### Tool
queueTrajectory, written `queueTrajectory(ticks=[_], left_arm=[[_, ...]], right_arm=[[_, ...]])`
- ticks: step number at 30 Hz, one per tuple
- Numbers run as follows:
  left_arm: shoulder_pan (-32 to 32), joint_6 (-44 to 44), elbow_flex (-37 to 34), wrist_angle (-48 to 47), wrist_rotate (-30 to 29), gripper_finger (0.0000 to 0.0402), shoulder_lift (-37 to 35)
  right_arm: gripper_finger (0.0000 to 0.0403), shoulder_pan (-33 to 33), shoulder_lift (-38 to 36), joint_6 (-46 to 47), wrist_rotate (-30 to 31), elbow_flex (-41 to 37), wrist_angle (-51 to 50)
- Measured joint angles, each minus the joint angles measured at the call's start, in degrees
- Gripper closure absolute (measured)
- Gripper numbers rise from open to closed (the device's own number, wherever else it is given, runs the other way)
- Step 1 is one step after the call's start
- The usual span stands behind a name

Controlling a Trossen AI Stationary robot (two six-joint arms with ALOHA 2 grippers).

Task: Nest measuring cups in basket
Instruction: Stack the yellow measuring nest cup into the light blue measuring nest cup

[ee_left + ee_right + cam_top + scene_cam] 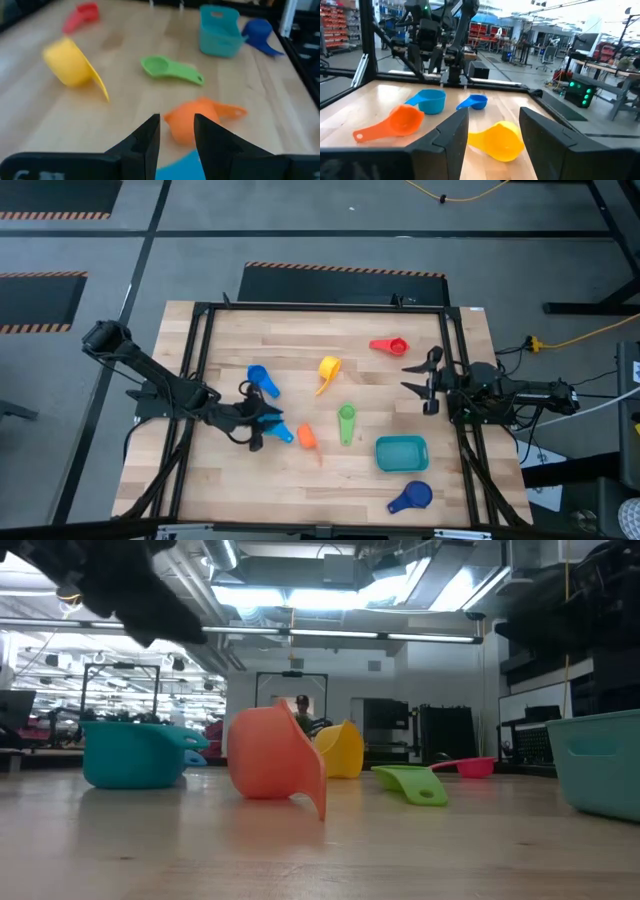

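Observation:
Several measuring cups lie scattered on the wooden table: red (390, 345), yellow (328, 370), green (346, 423), orange (306, 437), blue (262, 380), light blue (282, 433) and dark blue (411, 498). The teal basket (402, 452) stands at the near right with nothing in it. My left gripper (263, 420) hovers open just left of the light blue cup (181, 168), which rests on its base below the fingertips; the orange cup (192, 122) lies beyond. My right gripper (426, 385) waits open at the right edge.
A black metal frame (200, 360) runs around the tabletop. In the low view the orange cup (275, 755) lies on its side in front, and the basket wall (600, 770) shows at the right. Bare wood lies along the near edge.

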Motion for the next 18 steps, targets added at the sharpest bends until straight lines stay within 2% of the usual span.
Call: queueTrajectory(ticks=[4,9,15,18], left_arm=[[0.00,4.62,0.00,2.82,-4.15,0.0288,0.00],[0.00,6.92,0.00,3.45,-5.55,0.0290,0.00],[0.00,6.96,0.00,3.45,-5.55,0.0291,0.02],[0.00,6.96,0.00,3.45,-5.55,0.0291,0.02]], right_arm=[[0.0221,0.00,0.00,0.01,0.62,0.00,5.57],[0.0221,-0.01,1.87,-0.49,3.81,0.00,12.14],[0.0221,-0.02,9.76,-1.51,5.07,0.03,19.53],[0.0221,-0.33,15.17,-1.65,7.09,2.22,20.10]])
